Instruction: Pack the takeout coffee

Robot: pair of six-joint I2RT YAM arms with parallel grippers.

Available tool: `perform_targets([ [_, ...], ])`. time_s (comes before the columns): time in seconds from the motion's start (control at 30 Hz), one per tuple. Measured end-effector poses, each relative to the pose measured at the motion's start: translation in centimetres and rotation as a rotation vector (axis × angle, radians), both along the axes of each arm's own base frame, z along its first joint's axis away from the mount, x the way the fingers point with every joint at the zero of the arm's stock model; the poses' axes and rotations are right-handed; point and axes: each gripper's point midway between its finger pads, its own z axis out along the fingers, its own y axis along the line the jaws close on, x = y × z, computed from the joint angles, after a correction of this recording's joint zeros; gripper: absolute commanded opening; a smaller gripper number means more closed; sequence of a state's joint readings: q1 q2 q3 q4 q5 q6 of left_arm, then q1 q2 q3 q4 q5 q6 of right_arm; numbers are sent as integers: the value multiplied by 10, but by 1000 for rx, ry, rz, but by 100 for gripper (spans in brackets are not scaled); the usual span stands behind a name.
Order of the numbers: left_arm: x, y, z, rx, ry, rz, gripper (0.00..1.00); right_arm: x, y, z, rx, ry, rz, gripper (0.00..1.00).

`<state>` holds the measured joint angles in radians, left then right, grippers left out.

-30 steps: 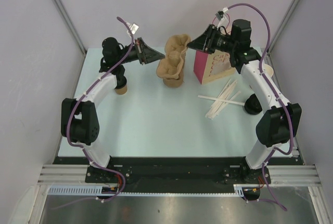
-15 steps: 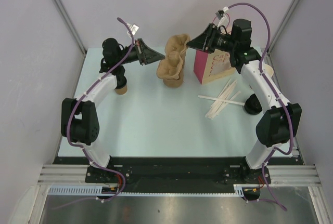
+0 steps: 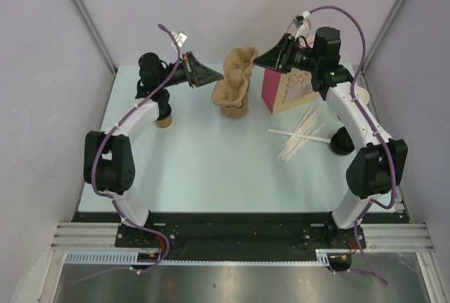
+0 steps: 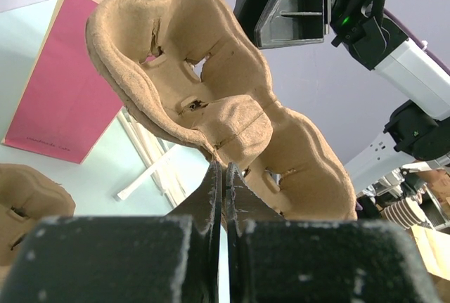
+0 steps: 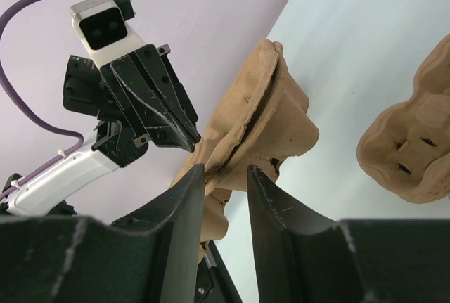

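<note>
Nothing has shifted over the last second. The left gripper (image 4: 223, 175) stays clamped on the raised pulp cup carrier (image 4: 232, 117) at 12 o'clock. The right gripper (image 5: 223, 176) has its jaws apart at the carrier's rim. The takeout coffee (image 3: 164, 119) stands at 9 o'clock, not yet packed.

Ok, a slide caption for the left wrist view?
Left claw shut on a raised pulp cup carrier, pink bag behind.

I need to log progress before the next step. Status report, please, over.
Left gripper shut on raised pulp carrier. Right gripper part open beside it. Takeout coffee on table by left arm, unpacked. Carrier hangs between coffee and pink bag.
</note>
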<state>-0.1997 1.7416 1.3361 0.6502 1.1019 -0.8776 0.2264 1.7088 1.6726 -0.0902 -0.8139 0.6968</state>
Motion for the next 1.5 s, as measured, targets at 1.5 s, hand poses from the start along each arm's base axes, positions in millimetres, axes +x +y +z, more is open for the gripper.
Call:
perform_targets([
  [1.5, -5, -11, -14, 25, 1, -25, 0, -3, -1, -2, 0, -1, 8, 25],
])
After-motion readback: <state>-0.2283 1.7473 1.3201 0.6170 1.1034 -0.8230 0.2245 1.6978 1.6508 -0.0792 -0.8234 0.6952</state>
